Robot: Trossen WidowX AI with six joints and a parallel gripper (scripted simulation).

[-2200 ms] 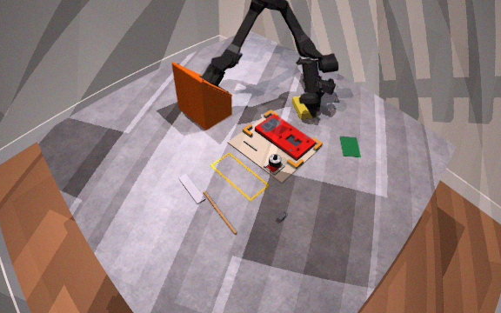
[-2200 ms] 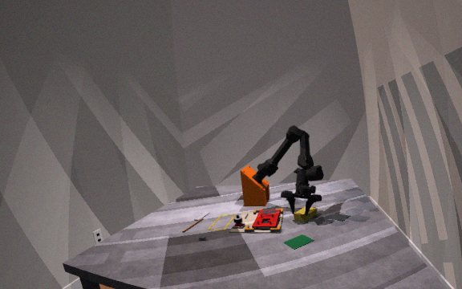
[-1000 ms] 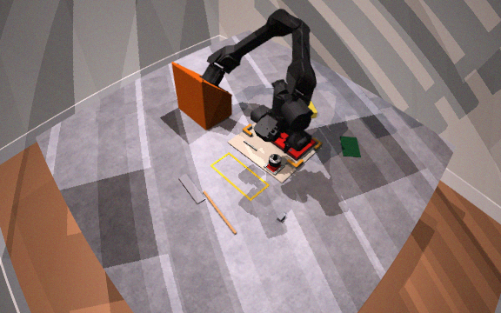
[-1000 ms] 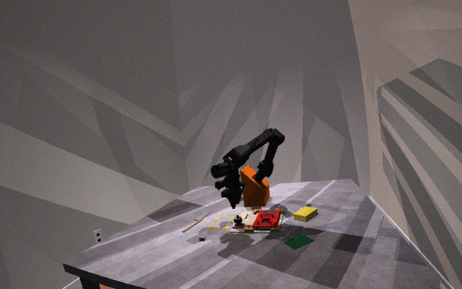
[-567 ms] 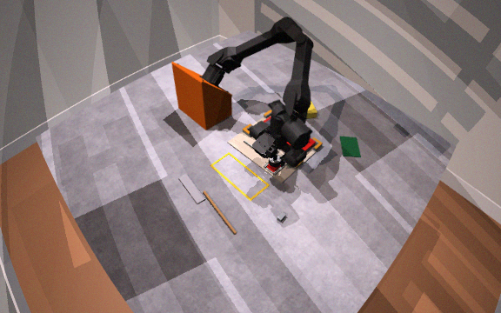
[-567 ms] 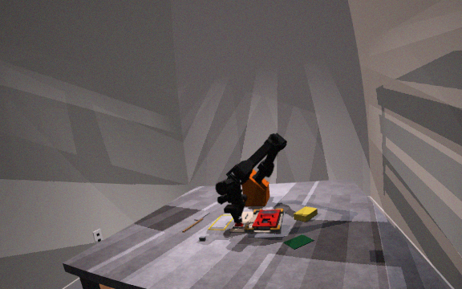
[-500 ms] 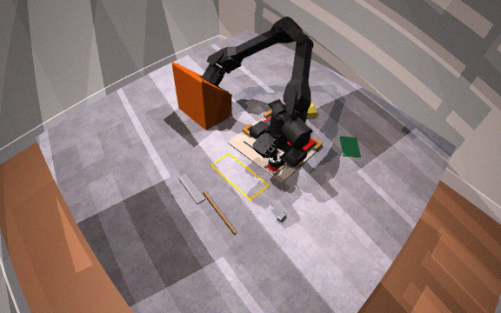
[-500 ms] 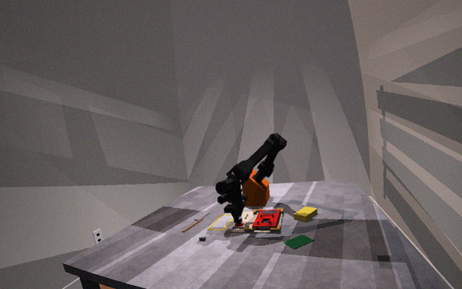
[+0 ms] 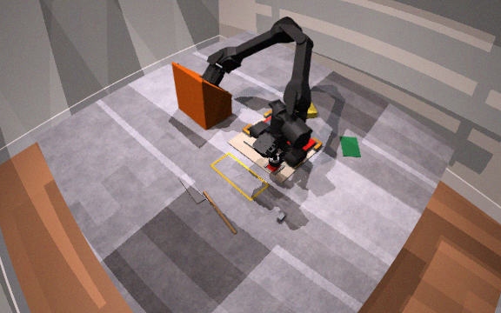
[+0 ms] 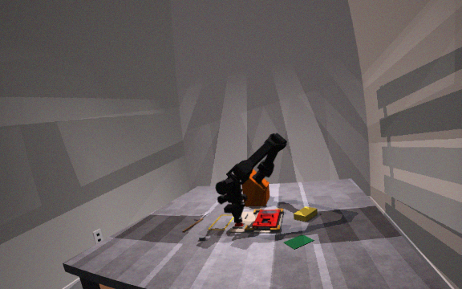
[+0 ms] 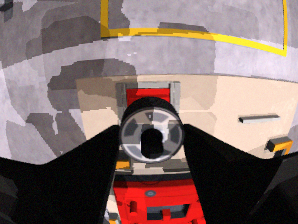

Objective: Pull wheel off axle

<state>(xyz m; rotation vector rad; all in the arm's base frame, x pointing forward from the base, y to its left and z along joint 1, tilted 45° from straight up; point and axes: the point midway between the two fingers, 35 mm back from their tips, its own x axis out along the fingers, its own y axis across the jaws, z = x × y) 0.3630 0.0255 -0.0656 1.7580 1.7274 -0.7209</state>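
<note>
The wheel (image 11: 131,152) (image 9: 274,162) has a black tyre and a grey hub with a dark round centre. It is at the red and grey axle holder (image 11: 148,93) on the beige board (image 11: 200,95) (image 9: 243,144). My gripper (image 11: 151,130) (image 9: 274,159) (image 10: 237,220) points down and is shut on the wheel, one finger on each side. The axle cannot be told apart from the dark centre, and I cannot tell whether the wheel is raised on it. The marked area is a yellow outline (image 9: 250,199) (image 10: 217,229) (image 11: 104,17) on the table beside the board.
A red plate (image 10: 260,225) (image 11: 187,192) lies on the board between orange corner pieces. A yellow block (image 9: 311,112) (image 10: 305,214), a green sheet (image 9: 350,147) (image 10: 299,242), a small grey block (image 9: 281,216) (image 10: 202,238) and a brown stick (image 9: 220,213) (image 10: 192,225) lie around it. An orange block (image 9: 190,96) stands at the arm's base.
</note>
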